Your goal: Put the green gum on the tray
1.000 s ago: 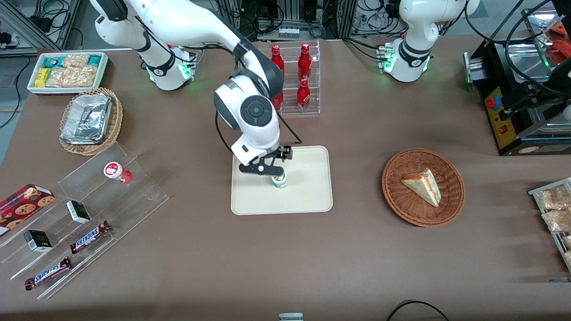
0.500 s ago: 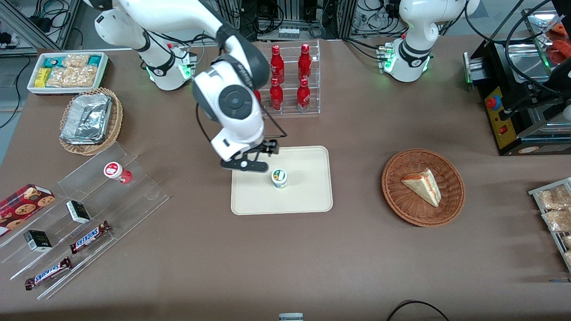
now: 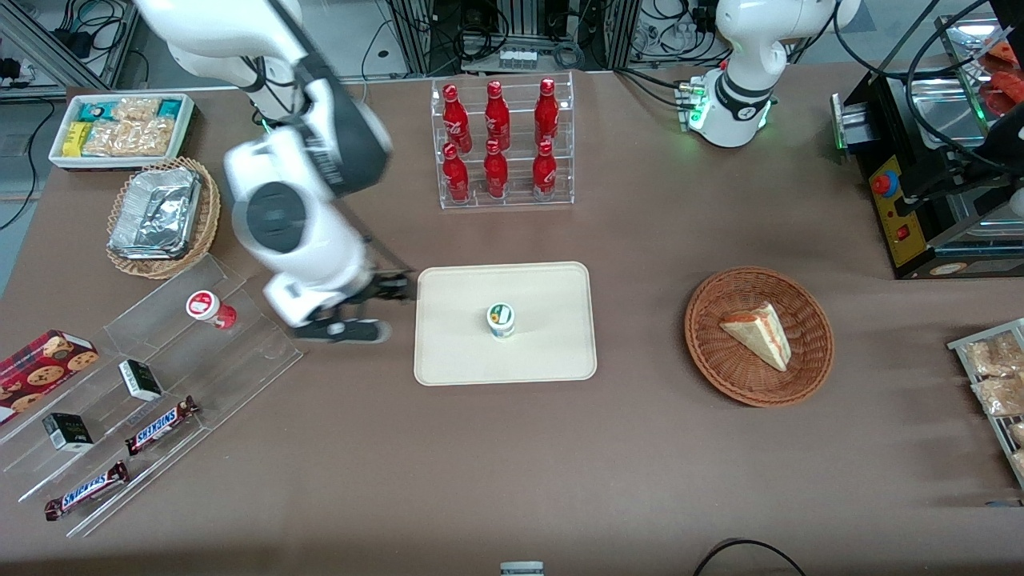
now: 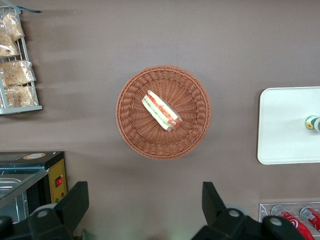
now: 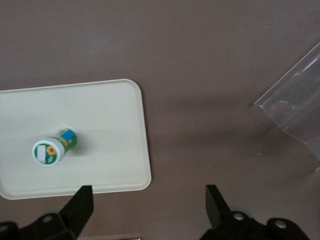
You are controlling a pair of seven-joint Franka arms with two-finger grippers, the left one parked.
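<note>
The green gum, a small white bottle with a green-and-white lid, stands upright near the middle of the cream tray. It also shows in the right wrist view on the tray, and in the left wrist view. My gripper is open and empty, above the bare table beside the tray's edge toward the working arm's end, apart from the gum. In the right wrist view the gripper has its fingers spread wide over the brown table.
A clear tiered stand with a red-lidded bottle, small boxes and candy bars lies toward the working arm's end. A rack of red bottles stands farther from the camera than the tray. A wicker basket with a sandwich lies toward the parked arm.
My gripper has let go of the green gum, which stays upright on the tray. The arm has risen and swung away toward the working arm's end of the table.
</note>
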